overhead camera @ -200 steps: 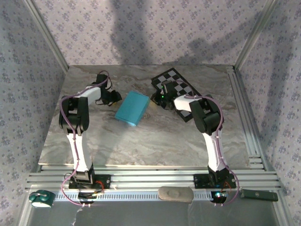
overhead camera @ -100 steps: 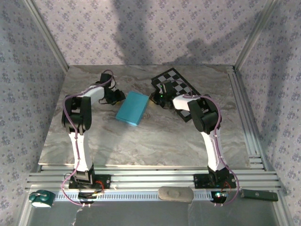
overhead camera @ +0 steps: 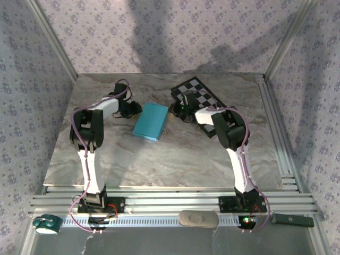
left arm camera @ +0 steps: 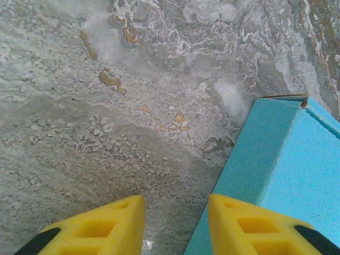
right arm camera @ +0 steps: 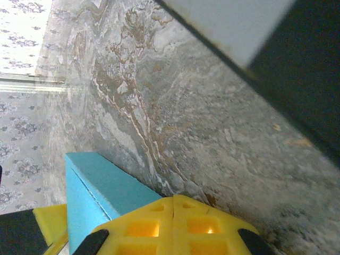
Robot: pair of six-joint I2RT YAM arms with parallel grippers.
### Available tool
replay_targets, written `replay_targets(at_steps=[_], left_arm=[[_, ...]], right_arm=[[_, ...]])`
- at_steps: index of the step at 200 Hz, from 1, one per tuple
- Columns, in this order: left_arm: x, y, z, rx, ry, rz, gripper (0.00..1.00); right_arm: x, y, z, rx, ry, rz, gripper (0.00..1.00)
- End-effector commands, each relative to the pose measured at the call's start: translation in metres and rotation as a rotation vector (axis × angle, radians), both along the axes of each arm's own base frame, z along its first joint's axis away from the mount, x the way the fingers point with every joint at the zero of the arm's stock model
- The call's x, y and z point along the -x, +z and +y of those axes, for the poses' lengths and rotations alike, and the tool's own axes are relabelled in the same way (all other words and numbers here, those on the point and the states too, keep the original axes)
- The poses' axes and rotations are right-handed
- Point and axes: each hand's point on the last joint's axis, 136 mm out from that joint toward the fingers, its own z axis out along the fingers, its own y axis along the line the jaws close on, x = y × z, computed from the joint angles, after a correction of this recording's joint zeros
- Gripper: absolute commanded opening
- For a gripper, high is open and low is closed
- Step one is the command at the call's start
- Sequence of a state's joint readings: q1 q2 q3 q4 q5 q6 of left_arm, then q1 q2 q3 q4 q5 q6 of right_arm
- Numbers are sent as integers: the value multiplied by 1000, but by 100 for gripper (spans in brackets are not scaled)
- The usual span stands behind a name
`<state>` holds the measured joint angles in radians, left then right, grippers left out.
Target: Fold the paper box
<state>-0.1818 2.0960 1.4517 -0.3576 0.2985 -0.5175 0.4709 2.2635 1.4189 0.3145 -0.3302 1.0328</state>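
Since a second ago, paper box (overhead camera: 151,121) has turned a little, its long sides now running more nearly away from the arm bases; left gripper (overhead camera: 132,110) has closed in on its side.

- Box: closed, flat, turquoise, lying on the table (overhead camera: 159,159) between the two grippers. Looks folded; only squaring or seating of the last flap seems left.
- Left gripper (left arm camera: 175,228): jaws partly spread, nothing between them but bare table. Box wall (left arm camera: 249,159) runs just ahead of one fingertip (left arm camera: 255,223); contact cannot be told.
- Right gripper (right arm camera: 174,223): jaws pressed together, empty. Box (right arm camera: 101,196) sits just beyond its tips, checkerboard (right arm camera: 297,64) off to the other side.
- Far box corner in the left wrist view shows a seam standing slightly proud.

Doing it well, as judged: treat the shut right jaws as a fixed stop and push from the left with a flat finger face, low on the wall. Thin card buckles easily, so go slow and square-on; an off-centre push will spin the box. Keep it off the checkerboard (overhead camera: 204,101).
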Motion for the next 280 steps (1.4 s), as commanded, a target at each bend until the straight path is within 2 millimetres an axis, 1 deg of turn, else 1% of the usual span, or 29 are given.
replay_targets(at_steps=[1,16,27,31,33,37,46,70,78,88,113,132,145,170,200,236,280], left_arm=[[22,-4,-16,8,-31,46,38],[22,3,-3,5,11,24,38],[22,10,6,-2,39,5,39],[23,14,10,-8,50,-2,40],[23,15,11,-11,53,-6,40],[24,18,15,-16,61,-13,40],[28,22,21,-17,79,-24,40],[40,25,30,-15,97,-29,41],[45,23,32,-16,98,-22,41],[53,19,34,-21,101,-8,41],[67,7,35,-12,105,5,40],[73,3,34,2,106,8,39],[77,2,33,6,102,10,39],[81,2,32,11,91,12,38],[84,0,27,23,76,19,38],[87,-1,19,30,60,20,38],[94,-3,13,38,58,24,37]], right_arm=[[21,22,7,-60,27,-1,8],[28,32,-5,-51,13,-22,10],[39,34,-13,-36,10,-26,11],[39,42,-12,-39,13,-44,11],[48,32,-16,-26,15,-24,11],[55,27,-17,-17,18,-12,12],[66,29,-18,-17,27,-23,12],[103,18,-17,-16,49,-12,14],[116,17,-13,-22,62,-12,13],[134,13,-4,-29,87,-2,13],[174,11,28,-65,168,7,9],[194,11,45,-66,206,11,8],[203,11,53,-61,220,7,8],[210,5,62,-51,239,15,8],[206,-3,68,-52,244,23,8],[194,1,77,-63,253,11,7],[187,10,87,-85,254,-2,7]])
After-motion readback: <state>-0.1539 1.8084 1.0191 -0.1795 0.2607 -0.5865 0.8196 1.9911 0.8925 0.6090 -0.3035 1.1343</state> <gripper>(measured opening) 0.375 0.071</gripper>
